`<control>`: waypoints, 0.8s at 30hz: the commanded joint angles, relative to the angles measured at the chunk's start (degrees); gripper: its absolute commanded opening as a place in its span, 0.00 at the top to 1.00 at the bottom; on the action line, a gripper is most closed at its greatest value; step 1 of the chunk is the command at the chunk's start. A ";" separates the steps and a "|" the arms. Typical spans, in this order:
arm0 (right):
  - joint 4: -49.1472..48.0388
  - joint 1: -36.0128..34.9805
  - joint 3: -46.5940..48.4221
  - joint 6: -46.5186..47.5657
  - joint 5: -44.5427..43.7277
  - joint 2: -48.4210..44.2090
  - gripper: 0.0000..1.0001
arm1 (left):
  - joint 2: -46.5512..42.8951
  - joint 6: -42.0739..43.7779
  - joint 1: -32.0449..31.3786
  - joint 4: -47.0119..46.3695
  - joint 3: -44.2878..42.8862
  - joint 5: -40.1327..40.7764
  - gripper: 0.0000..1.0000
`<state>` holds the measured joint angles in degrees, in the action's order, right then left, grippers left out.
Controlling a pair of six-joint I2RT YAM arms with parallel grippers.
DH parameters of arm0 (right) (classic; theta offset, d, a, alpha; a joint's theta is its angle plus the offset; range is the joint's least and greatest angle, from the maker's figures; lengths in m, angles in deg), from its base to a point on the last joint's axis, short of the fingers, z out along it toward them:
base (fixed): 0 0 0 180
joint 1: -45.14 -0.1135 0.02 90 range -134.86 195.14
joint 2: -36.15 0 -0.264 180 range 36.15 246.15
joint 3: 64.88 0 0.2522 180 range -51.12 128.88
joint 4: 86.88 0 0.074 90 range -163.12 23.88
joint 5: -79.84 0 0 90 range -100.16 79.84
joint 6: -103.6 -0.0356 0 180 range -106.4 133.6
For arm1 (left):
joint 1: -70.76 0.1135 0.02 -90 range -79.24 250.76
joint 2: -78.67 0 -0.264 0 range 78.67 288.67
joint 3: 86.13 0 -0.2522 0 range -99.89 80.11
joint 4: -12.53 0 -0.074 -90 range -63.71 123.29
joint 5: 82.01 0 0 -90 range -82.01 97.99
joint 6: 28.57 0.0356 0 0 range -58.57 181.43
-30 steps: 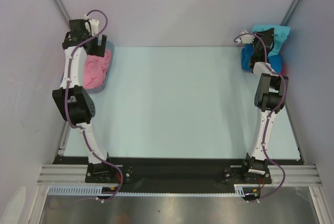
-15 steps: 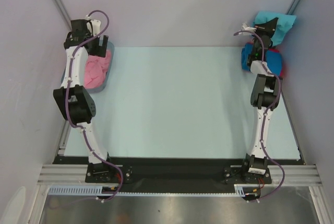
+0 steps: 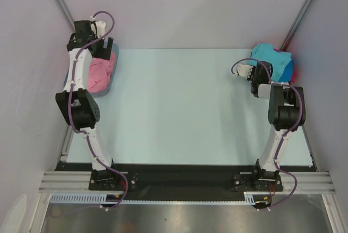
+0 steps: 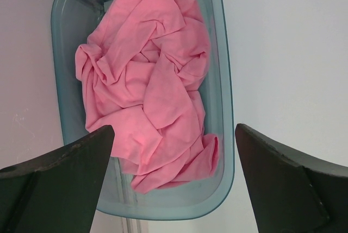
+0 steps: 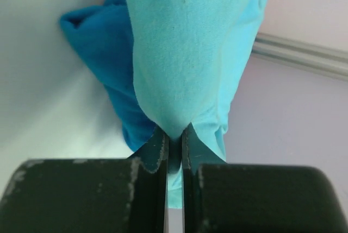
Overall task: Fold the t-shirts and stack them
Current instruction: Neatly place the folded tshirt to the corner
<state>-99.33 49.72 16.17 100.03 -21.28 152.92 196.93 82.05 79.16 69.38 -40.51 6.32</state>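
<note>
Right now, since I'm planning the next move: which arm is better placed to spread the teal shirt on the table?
Right. The right gripper is shut on the teal t-shirt; the left gripper hangs open above the pink t-shirt in the tub, holding nothing.

Soft, even light is washing the pale tabletop (image 3: 179, 108), casting barely any shadows; the dark jaws are blurring at six o'clock in both wrist views.
</note>
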 commanded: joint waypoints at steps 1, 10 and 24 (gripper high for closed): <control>7.47 -1.41 -0.67 -6.60 -0.22 -5.41 1.00 | -1.10 0.56 0.30 -0.20 -2.25 -0.43 0.00; 27.85 0.60 13.28 -14.36 -7.25 1.96 0.87 | -1.89 0.82 0.38 -0.20 -1.64 -0.26 0.00; 58.71 2.54 21.81 -23.24 1.43 -2.07 0.00 | -2.51 0.56 1.53 -0.11 -1.90 0.35 0.00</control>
<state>-54.64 52.75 33.28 81.11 -25.01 155.47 196.91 82.51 80.19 69.43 -40.51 6.36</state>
